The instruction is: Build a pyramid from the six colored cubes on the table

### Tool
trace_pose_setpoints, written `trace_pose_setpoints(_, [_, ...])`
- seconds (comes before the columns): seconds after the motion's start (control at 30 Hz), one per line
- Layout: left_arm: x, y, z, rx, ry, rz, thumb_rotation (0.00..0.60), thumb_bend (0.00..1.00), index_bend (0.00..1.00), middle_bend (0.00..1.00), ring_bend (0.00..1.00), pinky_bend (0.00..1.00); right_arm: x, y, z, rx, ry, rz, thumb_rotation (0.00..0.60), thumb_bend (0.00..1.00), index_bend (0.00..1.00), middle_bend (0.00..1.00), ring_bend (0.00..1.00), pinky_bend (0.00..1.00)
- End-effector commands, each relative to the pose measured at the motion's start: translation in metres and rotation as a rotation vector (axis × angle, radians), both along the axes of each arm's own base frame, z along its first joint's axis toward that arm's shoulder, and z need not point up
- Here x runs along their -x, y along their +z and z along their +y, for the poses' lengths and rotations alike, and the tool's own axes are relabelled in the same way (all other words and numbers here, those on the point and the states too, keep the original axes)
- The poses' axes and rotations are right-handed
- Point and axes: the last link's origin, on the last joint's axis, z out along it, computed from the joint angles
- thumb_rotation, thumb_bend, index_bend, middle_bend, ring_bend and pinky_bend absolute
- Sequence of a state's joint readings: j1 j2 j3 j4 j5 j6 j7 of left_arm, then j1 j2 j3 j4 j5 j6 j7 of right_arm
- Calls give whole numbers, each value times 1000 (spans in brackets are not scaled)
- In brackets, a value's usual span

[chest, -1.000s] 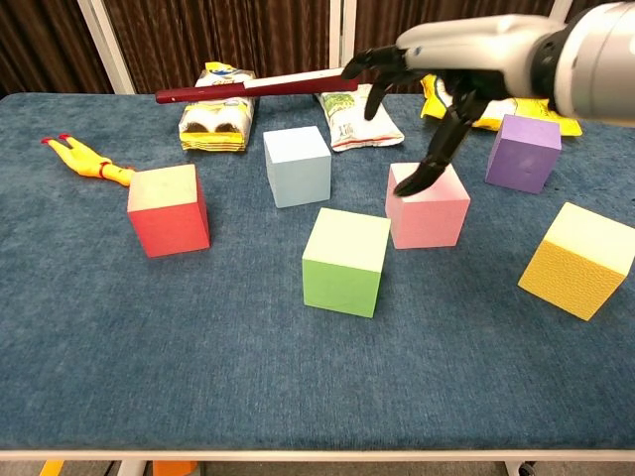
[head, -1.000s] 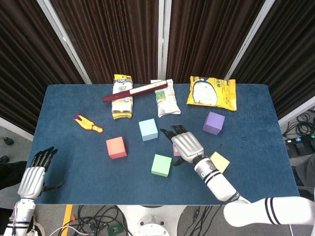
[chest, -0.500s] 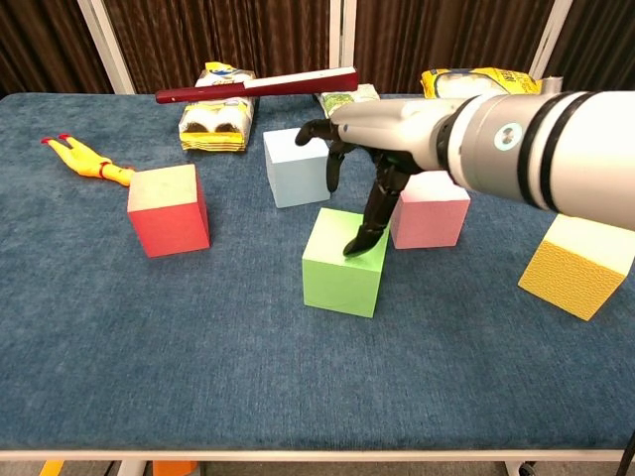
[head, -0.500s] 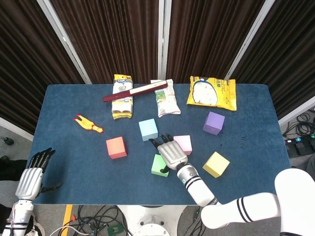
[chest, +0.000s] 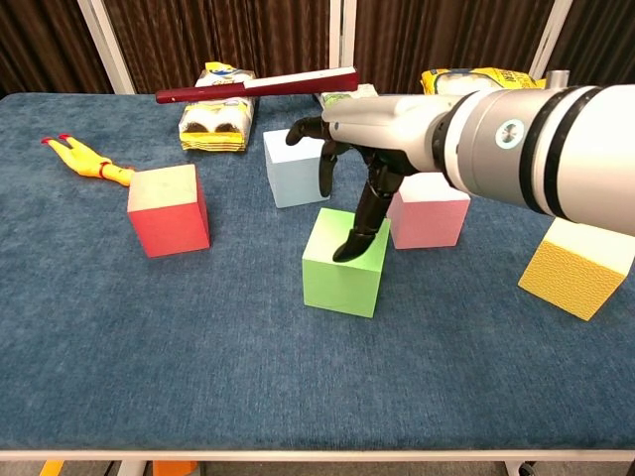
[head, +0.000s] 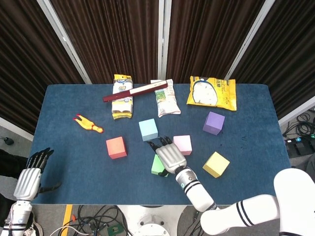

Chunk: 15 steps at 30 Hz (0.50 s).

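Observation:
My right hand [head: 167, 155] hangs over the green cube [chest: 342, 273], fingers spread and holding nothing. One fingertip [chest: 347, 246] points down at the cube's top face; contact is unclear. In the head view the hand hides most of the green cube [head: 157, 167]. The pink cube [chest: 432, 213] stands just right of it and the light blue cube [chest: 296, 166] just behind. The red cube [chest: 169, 208] sits to the left, the yellow cube [chest: 575, 263] to the right, and the purple cube [head: 213, 123] at the back right. My left hand [head: 28, 178] waits open off the table's left front corner.
Along the back lie a snack pack [head: 122, 101] with a dark red stick [head: 135, 92] across it, a white-green packet [head: 165, 98] and a yellow bag [head: 212, 92]. A rubber chicken toy [head: 88, 124] lies at the left. Blue cloth covers the table [head: 74, 162].
My right hand has swung left from the pink cube to above the green cube, then edged slightly further left. The cubes and my left hand have stayed put.

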State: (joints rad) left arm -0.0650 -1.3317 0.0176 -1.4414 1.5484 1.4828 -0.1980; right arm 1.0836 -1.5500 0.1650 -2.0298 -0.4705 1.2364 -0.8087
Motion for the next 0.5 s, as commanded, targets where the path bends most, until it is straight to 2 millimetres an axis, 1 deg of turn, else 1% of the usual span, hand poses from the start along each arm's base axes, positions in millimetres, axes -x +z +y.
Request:
trace_pose_setpoints(0.03, [0,-1,0,2,-1,1,600,0,86,29,0,37,3,-3,2,8,1,18,600,0,0,305,0,0])
trace_pose_setpoints(0.17, [0,-1,-1,0,3,2,600,0,86,29,0,37,4,-11,4,0,-4,29,600,0,0,305,0,0])
trace_pose_setpoints(0.5, [2,-2,-1,4,6,0,600,0,86,29,0,36,6,-20,3,24,1,63,600,0,0,313,0,0])
